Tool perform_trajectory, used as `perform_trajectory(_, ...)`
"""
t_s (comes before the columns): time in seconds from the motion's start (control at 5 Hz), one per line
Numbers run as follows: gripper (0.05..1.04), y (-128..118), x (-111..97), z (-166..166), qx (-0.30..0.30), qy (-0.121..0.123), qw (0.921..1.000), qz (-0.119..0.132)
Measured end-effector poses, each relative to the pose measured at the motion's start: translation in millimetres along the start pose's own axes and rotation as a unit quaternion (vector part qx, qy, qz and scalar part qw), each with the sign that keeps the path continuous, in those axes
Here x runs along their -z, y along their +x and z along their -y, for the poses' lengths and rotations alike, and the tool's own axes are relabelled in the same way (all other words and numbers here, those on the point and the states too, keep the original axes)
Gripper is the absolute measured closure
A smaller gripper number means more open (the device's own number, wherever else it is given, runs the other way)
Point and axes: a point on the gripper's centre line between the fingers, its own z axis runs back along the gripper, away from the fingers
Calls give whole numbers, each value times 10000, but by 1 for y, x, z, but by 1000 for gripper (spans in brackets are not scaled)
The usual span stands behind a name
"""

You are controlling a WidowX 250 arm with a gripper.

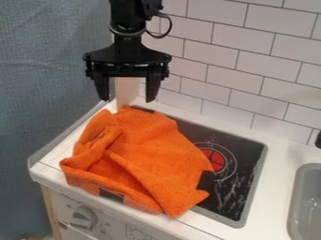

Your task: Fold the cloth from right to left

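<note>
The gripper [128,97] hangs above the back left of the stove, its two fingers wide apart with nothing between them. Below it and slightly nearer the front lies the orange cloth [150,152], rumpled across the left part of the black cooktop. Creases and a raised fold run along the cloth's left side, and its front edge droops over the counter's front. The cloth's right corner reaches beside the red burner. Gripper and cloth are apart.
The black cooktop [248,150] has a red-centred burner [215,160]. A grey sink [305,206] is set in the counter at right. White wall tiles [238,61] rise behind; a knob [83,217] is on the front panel.
</note>
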Motion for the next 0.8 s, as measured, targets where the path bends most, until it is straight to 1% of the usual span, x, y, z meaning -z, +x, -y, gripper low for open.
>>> perform_trajectory(0.2, 84, -6, 7, 1, -6, 15, 9999, -161)
perform_trajectory(0.4, 84, -9, 13, 35, 274, -331, 9983, -389)
perform_trajectory(0.6, 84, -10, 20, 63, 764, -778, 9919, -650)
perform_trajectory(0.8, 84, -25, 33, 84, 1076, -990, 9853, -883)
